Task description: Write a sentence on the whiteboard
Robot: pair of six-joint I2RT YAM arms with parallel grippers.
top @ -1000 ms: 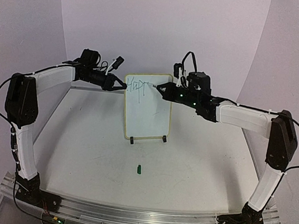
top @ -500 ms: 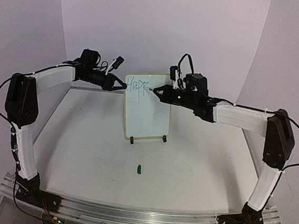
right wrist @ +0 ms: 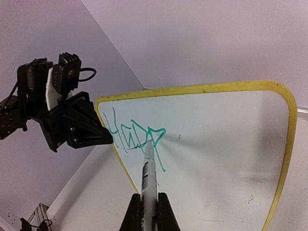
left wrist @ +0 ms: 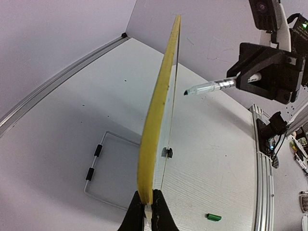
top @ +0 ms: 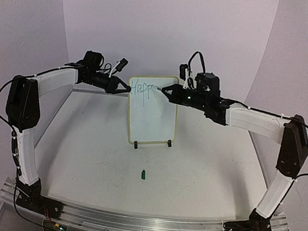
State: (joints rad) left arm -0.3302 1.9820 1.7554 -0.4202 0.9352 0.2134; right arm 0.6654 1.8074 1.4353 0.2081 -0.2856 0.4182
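The whiteboard (top: 152,118), white with a thin yellow rim, stands upright on a wire stand at mid table. My left gripper (top: 125,87) is shut on its upper left edge; the left wrist view shows the yellow rim (left wrist: 158,110) edge-on between the jaws of that gripper (left wrist: 147,191). My right gripper (top: 165,91) (right wrist: 149,194) is shut on a white pen (right wrist: 149,166) (left wrist: 211,86). The pen's green tip sits at the last letter of the sentence (right wrist: 135,134) (top: 142,86), green strokes reading "Happ" along the board's top. In the left wrist view the tip stands a hair off the board face.
A small green pen cap (top: 143,174) (left wrist: 213,217) lies on the table in front of the board. The wire stand (left wrist: 94,166) reaches behind the board, its black feet (top: 136,144) at the front. Walls close the table's back and sides.
The right gripper has shifted the pen slightly left and back right along the top line, and the green writing has gained strokes. The left arm and the board have stayed still.
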